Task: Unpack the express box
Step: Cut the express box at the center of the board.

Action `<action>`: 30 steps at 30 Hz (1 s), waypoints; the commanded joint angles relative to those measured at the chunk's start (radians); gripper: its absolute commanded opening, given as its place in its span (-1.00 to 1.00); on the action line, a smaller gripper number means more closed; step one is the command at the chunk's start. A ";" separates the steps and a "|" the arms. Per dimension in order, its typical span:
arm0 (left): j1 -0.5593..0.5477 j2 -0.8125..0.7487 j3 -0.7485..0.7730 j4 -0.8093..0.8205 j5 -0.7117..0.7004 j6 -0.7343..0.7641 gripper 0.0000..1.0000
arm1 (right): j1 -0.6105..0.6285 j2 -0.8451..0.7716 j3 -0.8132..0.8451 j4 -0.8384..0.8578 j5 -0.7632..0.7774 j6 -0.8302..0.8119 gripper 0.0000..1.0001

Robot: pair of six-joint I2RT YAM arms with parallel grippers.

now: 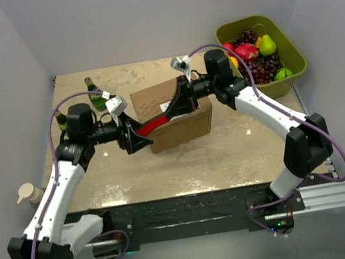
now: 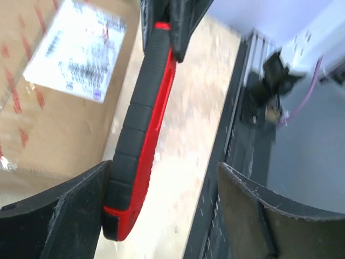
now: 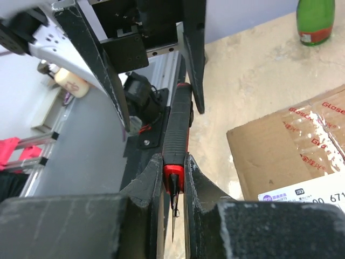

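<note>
The right hand point(image 3: 173, 164) has its two black fingers pressed tight on the blade end of a red-and-black plastic-handled utility knife point(image 3: 178, 129), and a thin dark blade tip pokes out between them toward the wrist camera. The knife's handle runs away from this hand to the left hand point(image 3: 148, 65), whose jaws stand wide apart on either side of the butt. In the left wrist view the butt seems to lie against the inner face of one finger point(image 2: 70, 205) of the left hand, with a clear gap to the other, though the blur makes actual contact hard to judge. From above, the knife point(image 1: 155, 124) bridges the two hands over the near left part of the brown corrugated cardboard express box point(image 1: 191, 123), which sits closed in the middle of the pale counter point(image 1: 229, 153) with its white printed shipping label point(image 2: 81, 48) on top. Green glass bottles point(image 1: 95, 96) stand beyond the left hand, and an olive-green plastic tub of fruit point(image 1: 291, 51) sits at the far right corner.
</note>
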 commanded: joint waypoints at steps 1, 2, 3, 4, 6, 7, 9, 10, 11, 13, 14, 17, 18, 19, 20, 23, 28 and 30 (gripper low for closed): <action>0.007 -0.034 -0.203 0.600 0.021 -0.404 0.66 | -0.018 -0.022 0.011 0.177 -0.022 0.277 -1.00; 0.008 -0.038 -0.243 0.701 0.032 -0.517 0.67 | -0.018 -0.018 0.006 0.220 -0.021 0.298 -1.00; 0.008 -0.041 -0.280 0.879 0.034 -0.568 0.71 | -0.016 -0.006 0.027 0.183 -0.017 0.279 -1.00; 0.007 -0.034 -0.313 0.946 0.029 -0.600 0.72 | -0.016 0.001 0.032 0.161 -0.022 0.260 -1.00; 0.008 -0.009 -0.340 1.069 0.011 -0.702 0.74 | -0.016 0.022 0.063 0.136 -0.040 0.263 -1.00; 0.010 0.017 -0.360 1.156 0.003 -0.723 0.73 | -0.018 0.028 0.078 0.110 -0.047 0.240 -1.00; 0.013 0.055 -0.381 1.298 -0.010 -0.814 0.70 | -0.018 0.042 0.127 0.054 -0.057 0.220 -1.00; 0.015 0.063 -0.393 1.334 -0.012 -0.835 0.69 | -0.018 0.053 0.141 0.025 -0.051 0.185 -1.00; 0.015 0.068 -0.397 1.363 -0.011 -0.867 0.68 | -0.016 0.056 0.147 -0.005 -0.050 0.180 -1.00; 0.015 0.078 -0.403 1.449 0.023 -0.898 0.61 | -0.016 0.059 0.147 -0.025 -0.039 0.165 -1.00; 0.015 0.080 -0.403 1.474 0.038 -0.927 0.58 | -0.018 0.057 0.144 -0.032 -0.037 0.162 -1.00; 0.016 0.074 -0.410 1.500 0.045 -0.938 0.43 | -0.016 0.054 0.126 -0.043 -0.033 0.154 -1.00; 0.018 0.075 -0.415 1.500 0.039 -0.940 0.35 | -0.018 0.051 0.120 -0.045 -0.033 0.153 -1.00; 0.019 0.077 -0.424 1.502 0.039 -0.940 0.31 | -0.018 0.053 0.120 -0.045 -0.031 0.151 -1.00; 0.021 0.080 -0.427 1.500 0.040 -0.938 0.29 | -0.018 0.053 0.120 -0.042 -0.031 0.151 -1.00; 0.021 0.091 -0.430 1.489 0.045 -0.937 0.23 | -0.018 0.053 0.124 -0.037 -0.034 0.151 -1.00; 0.021 0.129 -0.427 1.508 0.031 -0.960 0.18 | -0.018 0.045 0.115 -0.022 -0.033 0.162 -1.00; 0.021 0.149 -0.423 1.523 0.020 -0.966 0.18 | -0.016 0.039 0.110 -0.019 -0.033 0.162 -1.00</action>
